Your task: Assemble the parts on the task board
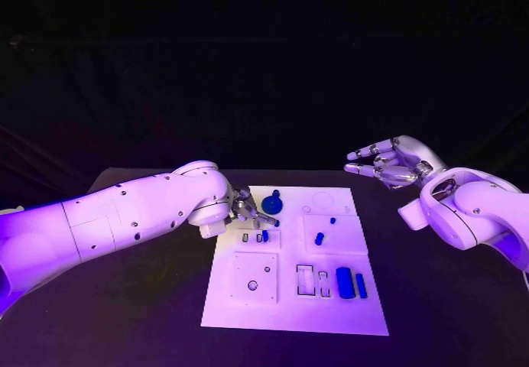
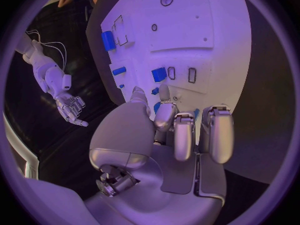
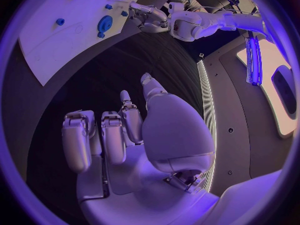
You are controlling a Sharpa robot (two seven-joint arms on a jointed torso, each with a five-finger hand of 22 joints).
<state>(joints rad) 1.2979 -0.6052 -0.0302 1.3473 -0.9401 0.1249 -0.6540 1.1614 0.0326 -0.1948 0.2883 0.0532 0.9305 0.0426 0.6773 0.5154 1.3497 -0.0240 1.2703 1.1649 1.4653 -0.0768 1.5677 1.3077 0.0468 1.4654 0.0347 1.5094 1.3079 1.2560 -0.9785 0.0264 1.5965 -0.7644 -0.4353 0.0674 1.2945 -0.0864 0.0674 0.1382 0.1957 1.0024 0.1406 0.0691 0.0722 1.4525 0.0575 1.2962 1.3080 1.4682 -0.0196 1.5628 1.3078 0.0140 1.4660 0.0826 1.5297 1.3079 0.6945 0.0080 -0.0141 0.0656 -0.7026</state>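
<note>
The white task board [image 1: 289, 302] lies in the middle of the black table. A round blue part [image 1: 271, 204] sits near its far left corner. My left hand [image 1: 251, 212] hovers just beside that part, fingers curled down toward the board. In the left wrist view the left hand's fingers [image 2: 184, 132] cover slivers of blue [image 2: 156, 106], and I cannot tell whether they grip anything. A thick blue cylinder [image 1: 345, 282] and a slim blue bar [image 1: 361, 285] lie at the board's near right. My right hand [image 1: 386, 164] is raised off the board's far right with nothing in it, its fingers [image 3: 103, 135] apart.
Small blue parts stand mid-board: a peg [image 1: 333, 220], a short piece [image 1: 319, 238] and another [image 1: 264, 236] beside two slots. Empty cut-outs [image 1: 306, 279] sit at the near middle. Bare black table [image 1: 132, 306] surrounds the board.
</note>
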